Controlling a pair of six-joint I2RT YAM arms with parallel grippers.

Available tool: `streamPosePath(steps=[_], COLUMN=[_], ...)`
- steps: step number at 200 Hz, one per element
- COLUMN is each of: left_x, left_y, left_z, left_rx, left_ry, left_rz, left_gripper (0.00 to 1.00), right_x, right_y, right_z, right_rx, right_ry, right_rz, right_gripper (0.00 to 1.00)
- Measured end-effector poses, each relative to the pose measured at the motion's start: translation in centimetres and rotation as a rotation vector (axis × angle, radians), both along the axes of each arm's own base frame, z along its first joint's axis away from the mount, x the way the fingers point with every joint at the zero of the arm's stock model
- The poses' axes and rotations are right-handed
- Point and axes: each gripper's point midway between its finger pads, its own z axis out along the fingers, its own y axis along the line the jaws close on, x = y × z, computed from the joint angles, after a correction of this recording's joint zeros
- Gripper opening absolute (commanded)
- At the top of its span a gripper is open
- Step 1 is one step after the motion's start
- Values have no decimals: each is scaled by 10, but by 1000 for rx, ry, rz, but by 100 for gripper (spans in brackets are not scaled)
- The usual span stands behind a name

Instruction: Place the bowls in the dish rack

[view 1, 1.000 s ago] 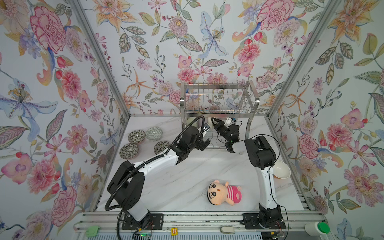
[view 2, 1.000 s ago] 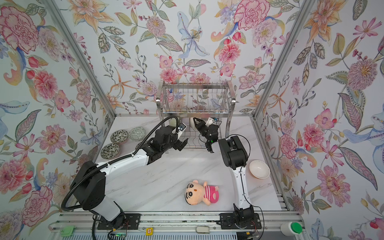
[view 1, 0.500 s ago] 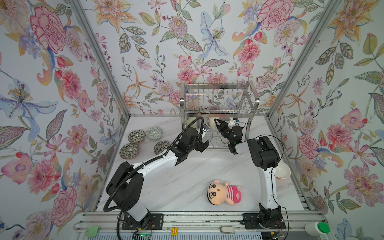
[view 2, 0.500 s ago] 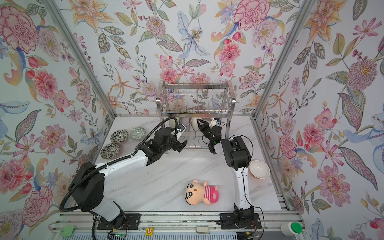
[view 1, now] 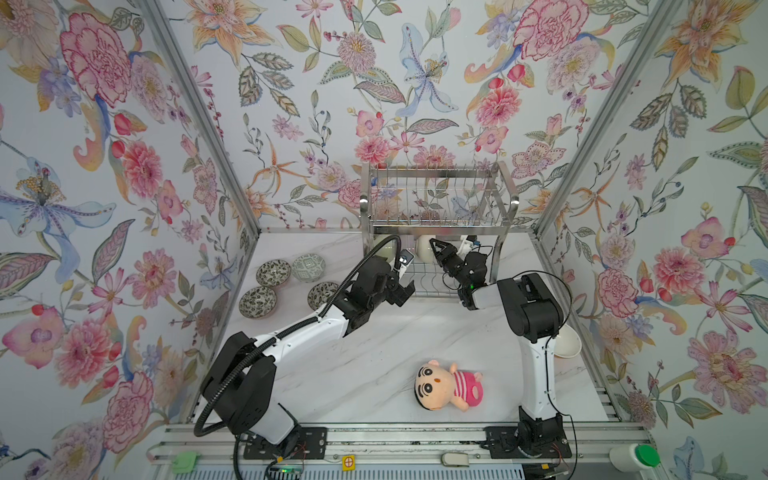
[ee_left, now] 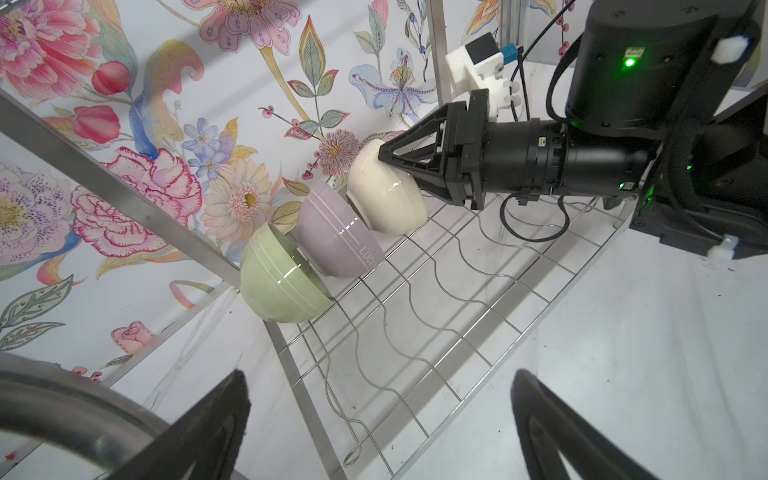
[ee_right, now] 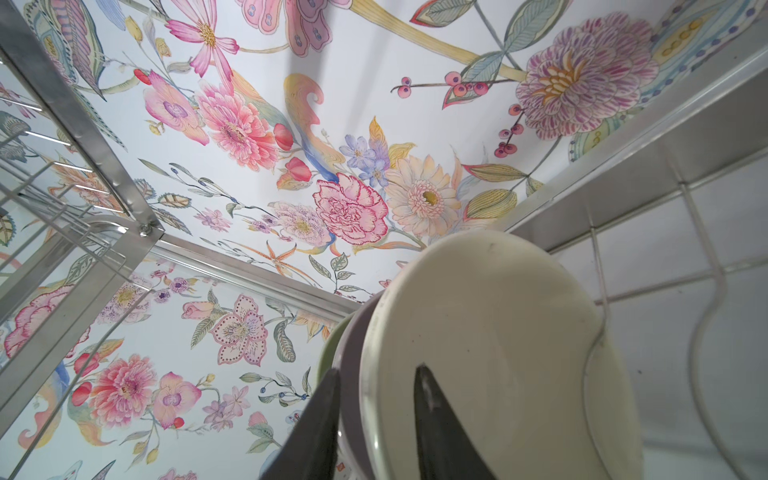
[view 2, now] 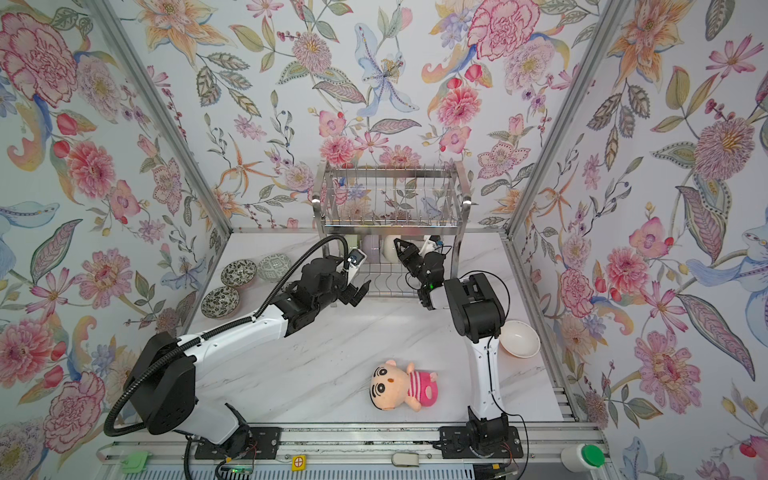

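The dish rack (view 1: 436,199) (view 2: 395,195) stands at the back wall. On its lower tier three bowls lean in a row: pale green (ee_left: 278,286), lavender (ee_left: 336,241) and cream (ee_left: 386,199) (ee_right: 498,332). My right gripper (ee_right: 376,370) (view 1: 432,242) straddles the cream bowl's rim, one finger inside and one outside, open with a gap on each side. My left gripper (ee_left: 378,399) (view 1: 406,294) hangs wide open and holds nothing in front of the lower tier. Several patterned bowls (view 1: 273,273) sit on the table at the left. A bowl with a white inside (view 2: 519,338) sits at the right.
A plush doll (view 1: 446,386) in a pink striped shirt lies on the marble table near the front. The rack's steel legs and upper tier enclose my right gripper. Floral walls close in the left, right and back. A green-capped bottle (view 1: 636,457) stands off the table's front right corner.
My right gripper's jaws have spread apart around the cream bowl's rim, and the bowl now leans in the rack beside the lavender one. The left arm has hardly moved.
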Motion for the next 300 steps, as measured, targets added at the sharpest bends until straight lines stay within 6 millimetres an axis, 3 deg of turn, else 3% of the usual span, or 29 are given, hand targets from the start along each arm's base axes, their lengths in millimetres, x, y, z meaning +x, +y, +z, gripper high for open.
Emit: streamPosePath(steps=[115, 202, 250, 277, 300], left_x=[-16, -24, -28, -29, -30], left_y=[15, 25, 30, 30, 31], left_z=[2, 6, 3, 6, 6], left_rx=[-34, -52, -57, -66, -70], left_ry=[17, 14, 22, 20, 21], left_rz=[19, 44, 48, 50, 51], left_gripper=[99, 100, 99, 99, 99], right_x=[-14, -16, -29, -42, -45], right_y=[-5, 2, 28, 45, 45], right_z=[14, 0, -7, 3, 16], right_rx=[-50, -123, -188, -209, -218], right_ry=[8, 49, 72, 60, 36], right_rz=[-6, 2, 75, 138, 145], right_gripper=[39, 39, 39, 39, 39])
